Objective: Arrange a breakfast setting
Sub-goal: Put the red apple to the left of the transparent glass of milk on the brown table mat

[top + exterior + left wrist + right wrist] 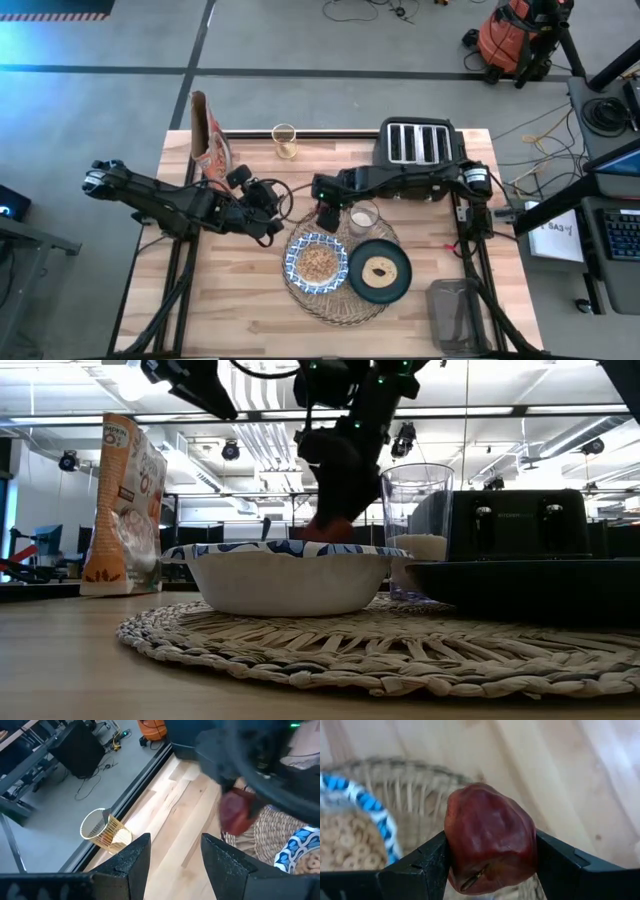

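Bare tabletop near front edge. Straw placemat carries cereal bowl, teal plate, glass. Right gripper clamps red apple over mat's rear-left rim. Left gripper beside it, parted, empty.

High view: taken from above, facing straight down; the whole table is framed, with the placemat seen in full from far off.
Low view: taken at table-top height, facing level across the placemat toward the room behind; the bowl is seen very near.
Left wrist view: taken obliquely downward from beside the placemat, whose edge is caught; the table's far edge and the floor beyond are seen.
Right wrist view: taken from close above the placemat, facing down.
Shared: the placemat and bowl are shown in all four views.
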